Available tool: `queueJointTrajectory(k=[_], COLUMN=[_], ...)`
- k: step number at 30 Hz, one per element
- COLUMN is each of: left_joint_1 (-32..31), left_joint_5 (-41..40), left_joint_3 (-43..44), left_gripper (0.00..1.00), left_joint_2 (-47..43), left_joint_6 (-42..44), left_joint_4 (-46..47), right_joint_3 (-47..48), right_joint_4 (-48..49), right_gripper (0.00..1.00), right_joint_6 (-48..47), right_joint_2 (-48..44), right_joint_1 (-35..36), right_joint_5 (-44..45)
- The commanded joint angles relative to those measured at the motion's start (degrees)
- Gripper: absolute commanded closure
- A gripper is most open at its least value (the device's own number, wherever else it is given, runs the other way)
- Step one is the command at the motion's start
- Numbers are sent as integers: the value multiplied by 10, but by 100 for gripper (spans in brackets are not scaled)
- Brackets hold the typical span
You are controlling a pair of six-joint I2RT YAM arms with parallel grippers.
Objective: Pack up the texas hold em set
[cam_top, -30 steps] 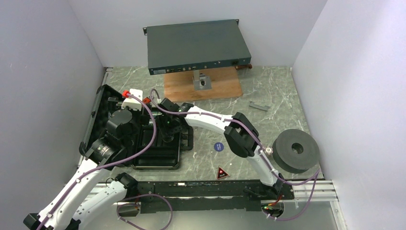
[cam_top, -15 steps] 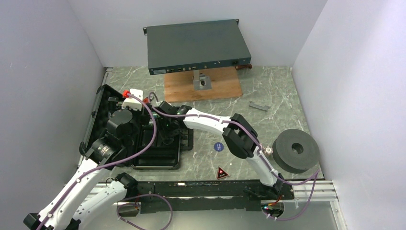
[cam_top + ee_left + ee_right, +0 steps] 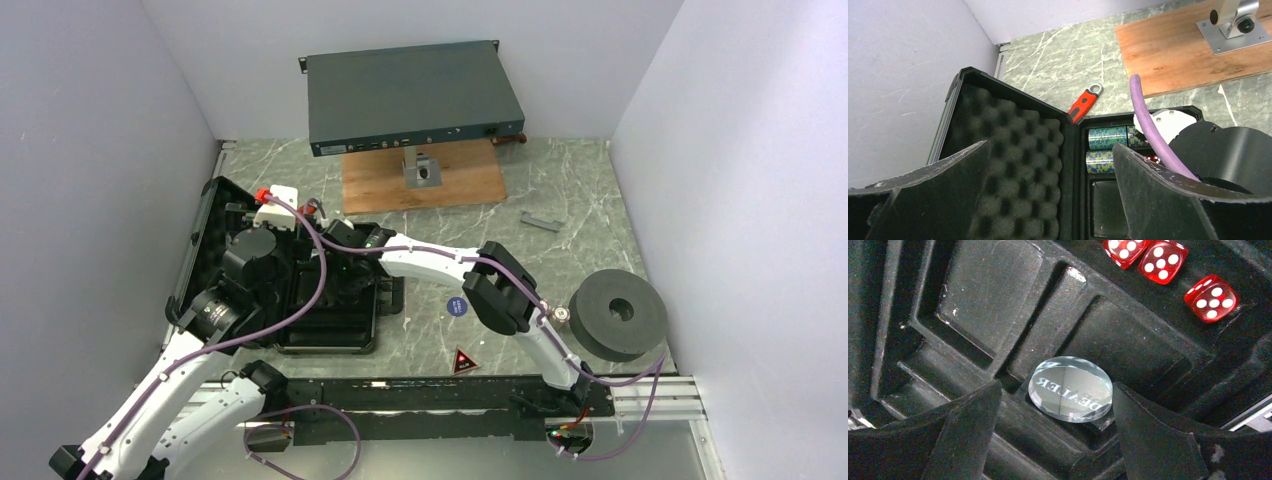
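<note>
I logged, all against the open case (image 3: 338,335): right gripper (image 3: 1055,387) inside its tray, jaws apart astride the clear dealer button (image 3: 1070,389), which lay tilted on a divider rib, not seated. Red dice (image 3: 1160,261) in the tray beyond. Chip stacks (image 3: 1105,137) slotted by the hinge. Left gripper (image 3: 1050,147) wide apart, empty, before the foam lid (image 3: 1013,165); standing by, I judged. Blue disc (image 3: 457,306) and red triangle marker (image 3: 462,361) outside on the bench (image 3: 580,200), unpacked.
</note>
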Motion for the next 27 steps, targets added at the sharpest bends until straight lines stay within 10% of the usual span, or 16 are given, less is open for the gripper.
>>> queueJointTrajectory(k=[1, 11, 18, 27], left_joint_1=[2, 2, 3, 6], left_joint_5=[-5, -7, -41, -67], left_joint_3=[7, 8, 10, 9], left_gripper=[1, 1, 1, 1], left_joint_2=[3, 7, 7, -1], left_joint_6=[0, -1, -6, -11], left_joint_4=[11, 10, 4, 6], right_joint_3=[-15, -15, -40, -14], right_joint_4=[-56, -45, 43, 72], right_gripper=[15, 16, 56, 65], right_joint_6=[-5, -12, -29, -17], right_joint_2=[-29, -73, -84, -55], right_joint_1=[-5, -4, -4, -4], right_joint_5=[33, 51, -52, -106])
